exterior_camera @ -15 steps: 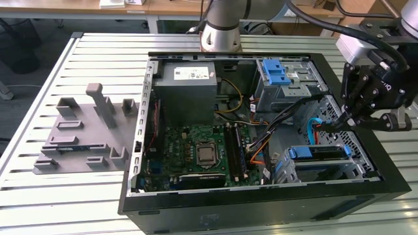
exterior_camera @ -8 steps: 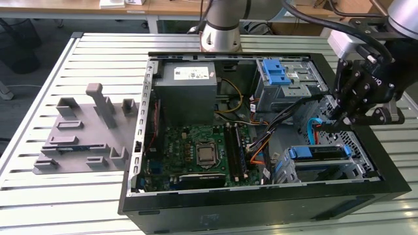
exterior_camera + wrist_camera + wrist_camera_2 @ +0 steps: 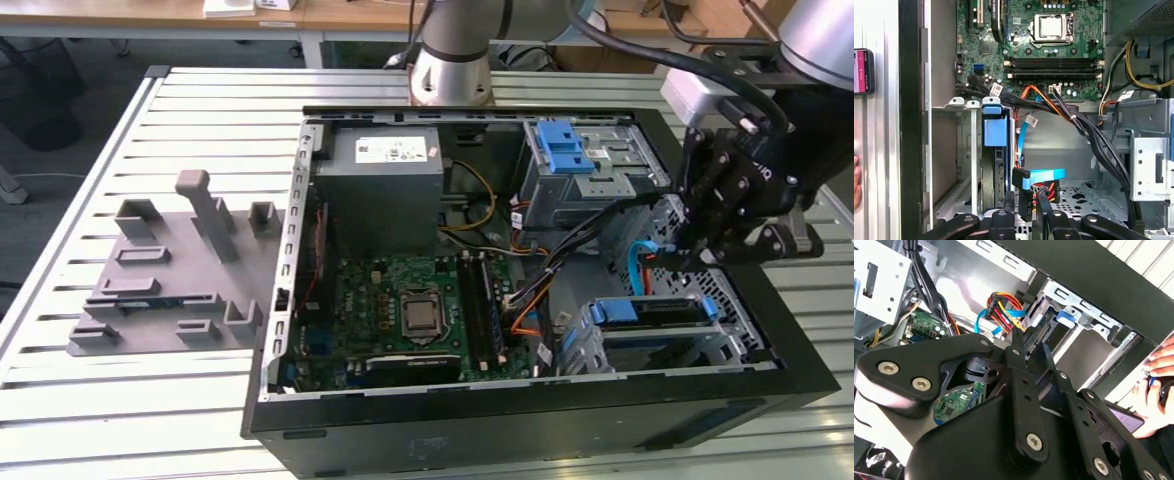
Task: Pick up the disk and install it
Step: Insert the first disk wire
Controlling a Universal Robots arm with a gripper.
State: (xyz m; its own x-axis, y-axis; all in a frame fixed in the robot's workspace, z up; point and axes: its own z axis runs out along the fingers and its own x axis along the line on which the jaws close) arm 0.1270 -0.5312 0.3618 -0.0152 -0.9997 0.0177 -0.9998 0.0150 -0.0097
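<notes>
The disk (image 3: 650, 312) sits in the lower drive cage (image 3: 727, 300) at the front corner of the open computer case, on the exterior view's right. Its blue carrier shows at the cage mouth. In the first wrist view the disk (image 3: 994, 132) stands edge-on between the cage's metal rails. My gripper (image 3: 670, 258) hangs just behind that cage, about level with the case's top rim. Its fingers (image 3: 1010, 201) are part open at a black cable connector (image 3: 1026, 206) fed by red, yellow and black wires beside a blue data cable (image 3: 1043, 176). In the second wrist view the gripper (image 3: 1026, 342) points at the cage (image 3: 1089, 312).
A grey power supply box (image 3: 387, 185), a green motherboard (image 3: 414, 310) and an upper bay with a blue latch (image 3: 566, 150) fill the case. Cable bundles (image 3: 1094, 135) cross beside my gripper. A grey fixture (image 3: 174, 270) lies on the slatted table. A person's hand (image 3: 1160, 382) holds a phone (image 3: 861, 70) beside the case.
</notes>
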